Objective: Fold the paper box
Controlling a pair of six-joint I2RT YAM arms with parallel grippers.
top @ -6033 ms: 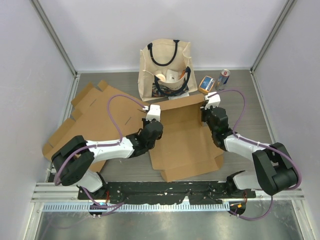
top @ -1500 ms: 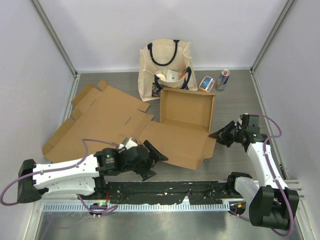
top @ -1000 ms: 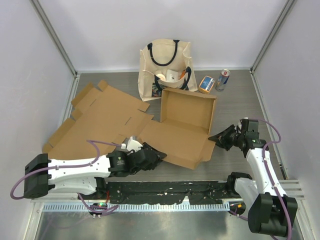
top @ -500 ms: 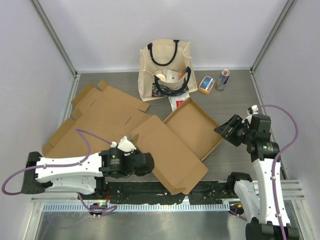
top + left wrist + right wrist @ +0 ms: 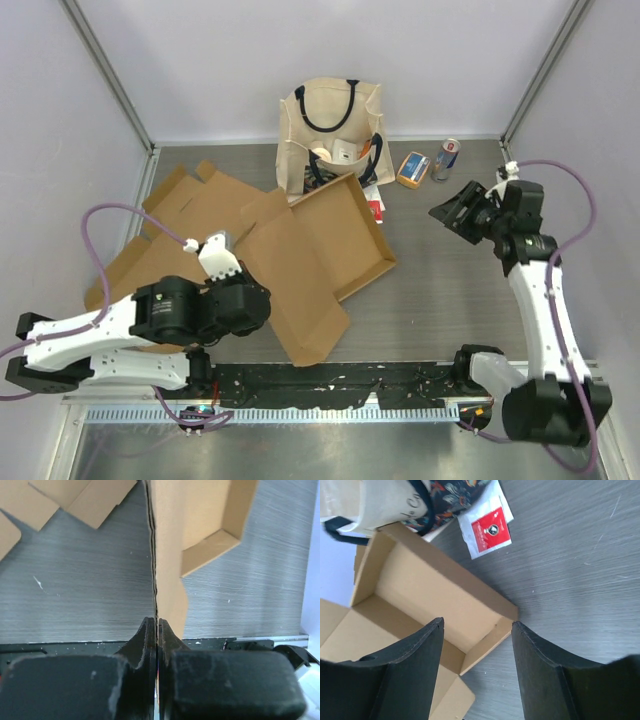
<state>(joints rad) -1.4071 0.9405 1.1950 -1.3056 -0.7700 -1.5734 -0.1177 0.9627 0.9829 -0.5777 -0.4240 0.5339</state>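
Note:
The brown paper box [image 5: 318, 240] lies open and skewed in the middle of the table, its tray half with raised walls toward the far right and its flat lid half toward the near edge. My left gripper [image 5: 264, 300] is shut on the lid's left edge. In the left wrist view the cardboard sheet [image 5: 167, 555] runs edge-on straight into the closed fingers [image 5: 148, 630]. My right gripper [image 5: 447, 211] hangs open to the right of the box, touching nothing. Between its fingers, the right wrist view shows the tray's corner [image 5: 490, 625] below.
A cream tote bag [image 5: 330, 135] stands at the back, touching the box's far corner. Flat cardboard sheets [image 5: 175, 225] lie at the left. A red-and-white packet [image 5: 374, 205], an orange carton [image 5: 412, 168] and a can [image 5: 446, 158] sit at the back right.
The left gripper closed on the lid edge and swung the box leftward, turning it. The right gripper opened, let the box go and drew back to the far right.

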